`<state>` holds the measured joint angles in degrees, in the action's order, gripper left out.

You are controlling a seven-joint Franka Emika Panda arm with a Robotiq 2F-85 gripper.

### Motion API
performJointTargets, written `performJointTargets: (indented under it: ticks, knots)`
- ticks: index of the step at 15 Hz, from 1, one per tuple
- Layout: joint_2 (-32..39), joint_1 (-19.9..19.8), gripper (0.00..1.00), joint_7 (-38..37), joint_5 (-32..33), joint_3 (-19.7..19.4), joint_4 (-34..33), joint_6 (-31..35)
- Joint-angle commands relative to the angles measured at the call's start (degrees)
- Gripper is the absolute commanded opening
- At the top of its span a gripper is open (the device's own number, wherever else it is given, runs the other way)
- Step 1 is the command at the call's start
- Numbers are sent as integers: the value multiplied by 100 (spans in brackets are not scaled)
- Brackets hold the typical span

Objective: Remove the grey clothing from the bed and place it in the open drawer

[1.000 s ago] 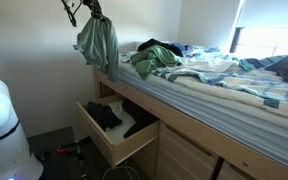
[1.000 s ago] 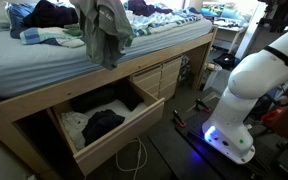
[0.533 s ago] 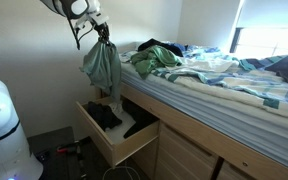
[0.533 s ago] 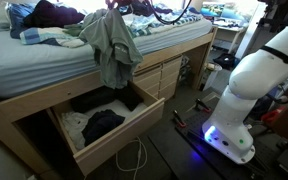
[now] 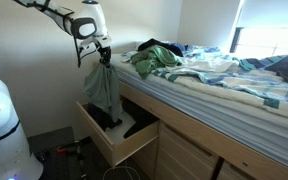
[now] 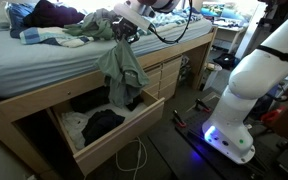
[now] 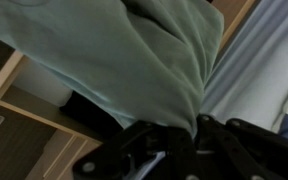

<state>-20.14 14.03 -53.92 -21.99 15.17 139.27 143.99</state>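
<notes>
In an exterior view the gripper (image 5: 103, 50) is at the left, beside the end of the bed (image 5: 219, 128), and its jaws are closed tight on the top of the grey clothing (image 5: 102, 88). The clothing hangs free in the air with its lower end just over the open drawer (image 5: 117, 150), where dark clothes (image 5: 107, 117) lie. To the right, a heap of other clothes (image 5: 156, 57) and a blue and white blanket (image 5: 234, 85) lie on the bed.

A home bedroom — a raised bed (image 5: 234, 85) with rumpled bedding, wooden drawers (image 6: 149, 80) beneath
</notes>
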Motion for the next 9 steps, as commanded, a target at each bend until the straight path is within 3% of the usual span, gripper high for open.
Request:
performJointTargets:
  ticks: [1,9]
  knots:
    - [107,-51,3,276,58,-18,111,-256]
    - [772,-99,3,255,133,80,580,862]
